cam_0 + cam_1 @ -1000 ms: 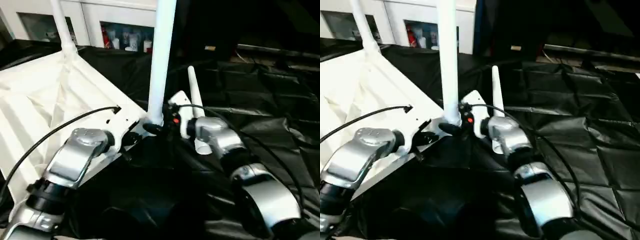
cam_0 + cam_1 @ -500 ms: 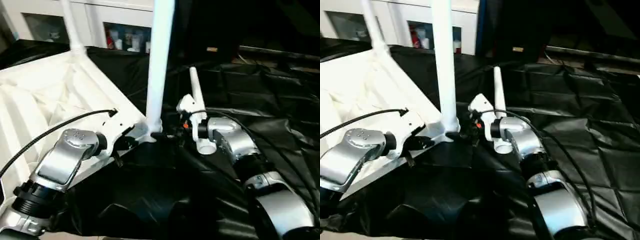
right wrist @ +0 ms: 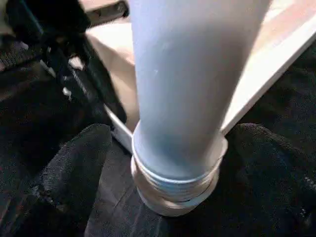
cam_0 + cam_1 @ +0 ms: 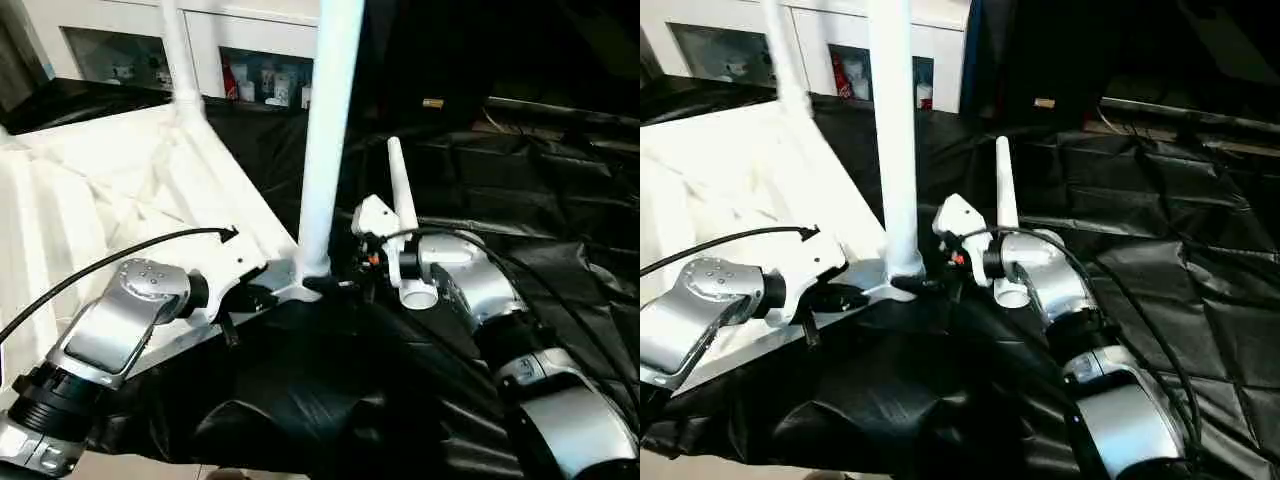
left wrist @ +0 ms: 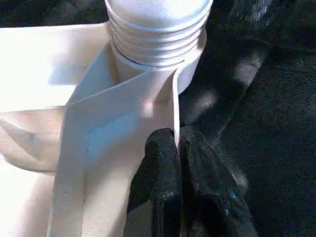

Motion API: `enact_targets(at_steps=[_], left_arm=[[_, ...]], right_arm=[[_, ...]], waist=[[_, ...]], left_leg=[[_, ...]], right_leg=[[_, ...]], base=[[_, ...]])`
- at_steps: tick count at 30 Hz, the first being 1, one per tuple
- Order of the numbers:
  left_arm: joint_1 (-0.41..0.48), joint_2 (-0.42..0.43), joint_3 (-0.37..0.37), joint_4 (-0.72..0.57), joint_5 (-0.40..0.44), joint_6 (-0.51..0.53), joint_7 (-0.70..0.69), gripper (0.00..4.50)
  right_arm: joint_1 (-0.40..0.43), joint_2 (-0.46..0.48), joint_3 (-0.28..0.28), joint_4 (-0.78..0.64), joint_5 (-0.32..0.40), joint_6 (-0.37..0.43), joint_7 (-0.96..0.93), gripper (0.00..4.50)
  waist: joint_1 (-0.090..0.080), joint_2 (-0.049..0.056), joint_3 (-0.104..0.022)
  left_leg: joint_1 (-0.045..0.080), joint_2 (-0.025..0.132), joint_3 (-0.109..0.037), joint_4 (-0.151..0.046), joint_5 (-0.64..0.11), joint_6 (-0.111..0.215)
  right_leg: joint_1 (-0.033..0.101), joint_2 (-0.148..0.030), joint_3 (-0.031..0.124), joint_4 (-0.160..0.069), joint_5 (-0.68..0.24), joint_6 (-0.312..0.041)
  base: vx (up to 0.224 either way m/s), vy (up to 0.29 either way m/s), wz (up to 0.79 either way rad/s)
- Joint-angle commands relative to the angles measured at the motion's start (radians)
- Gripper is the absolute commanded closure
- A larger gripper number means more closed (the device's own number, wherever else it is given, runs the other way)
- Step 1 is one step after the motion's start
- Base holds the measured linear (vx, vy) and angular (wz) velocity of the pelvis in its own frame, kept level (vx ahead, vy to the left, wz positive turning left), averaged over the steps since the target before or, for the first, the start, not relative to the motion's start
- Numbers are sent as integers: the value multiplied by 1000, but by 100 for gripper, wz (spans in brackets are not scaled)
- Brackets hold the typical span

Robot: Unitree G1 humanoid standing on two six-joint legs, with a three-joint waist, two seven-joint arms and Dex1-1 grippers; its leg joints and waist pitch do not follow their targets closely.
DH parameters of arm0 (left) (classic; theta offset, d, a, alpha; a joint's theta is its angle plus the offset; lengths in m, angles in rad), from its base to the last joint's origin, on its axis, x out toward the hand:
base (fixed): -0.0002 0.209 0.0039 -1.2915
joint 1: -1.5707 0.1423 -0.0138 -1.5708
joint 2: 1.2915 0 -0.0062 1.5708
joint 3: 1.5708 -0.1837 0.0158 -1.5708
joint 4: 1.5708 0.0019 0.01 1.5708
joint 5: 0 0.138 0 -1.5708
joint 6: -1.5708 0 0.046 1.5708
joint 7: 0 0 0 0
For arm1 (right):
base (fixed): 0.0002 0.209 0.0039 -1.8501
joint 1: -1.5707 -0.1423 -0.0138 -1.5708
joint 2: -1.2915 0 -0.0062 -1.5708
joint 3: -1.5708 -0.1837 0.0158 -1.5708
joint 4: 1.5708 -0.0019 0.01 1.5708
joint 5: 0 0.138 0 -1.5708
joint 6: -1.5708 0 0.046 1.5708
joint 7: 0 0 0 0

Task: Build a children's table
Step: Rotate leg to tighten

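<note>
The white table top (image 4: 110, 200) lies upside down on the black cloth. One white leg (image 4: 328, 130) stands in its near corner socket, and another leg (image 4: 178, 50) stands at the far corner. My left gripper (image 5: 177, 136) is shut on the top's thin rim just below that near socket (image 5: 158, 44). My right gripper (image 3: 172, 131) is open, with one black finger (image 3: 74, 168) on each side of the near leg's threaded base. A third leg (image 4: 400, 200) lies loose on the cloth beside my right wrist.
Black wrinkled cloth (image 4: 560, 200) covers the work table to the right and front. A white glass-door cabinet (image 4: 250, 70) stands behind the table. A black cable (image 4: 120, 260) arcs over my left forearm, above the table top.
The head camera has shifted, so the whole picture sits differently. Both grippers stay at the near leg's base, and the right wrist now sits a little further back from the leg.
</note>
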Motion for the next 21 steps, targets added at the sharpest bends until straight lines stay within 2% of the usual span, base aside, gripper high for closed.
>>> enact_targets(at_steps=[1, 5, 21], left_arm=[[-2, -4, -29, -41, -22, -31, -46, 450], [-1, -1, -36, -36, -15, -41, -51, 450], [3, 9, -38, -26, -10, -50, -57, 450]], right_arm=[[3, -7, 14, -14, -12, -25, 3, 8], [-12, 6, 21, 24, -21, -55, -19, 8], [-38, 27, 32, 89, -29, -99, -33, 145]], waist=[[-3, 18, -65], [-4, 19, -65], [-5, 18, -66]], left_leg=[[-1, 11, 11, -61, -75, 44], [-1, 10, 11, -61, -76, 41], [-2, 10, 11, -59, -63, 49]], right_leg=[[78, -61, 44, -56, -25, -259], [77, -60, 44, -55, -29, -258], [78, -60, 43, -52, -6, -267]], base=[[0, 0, 0], [0, 0, 0], [0, 0, 0]])
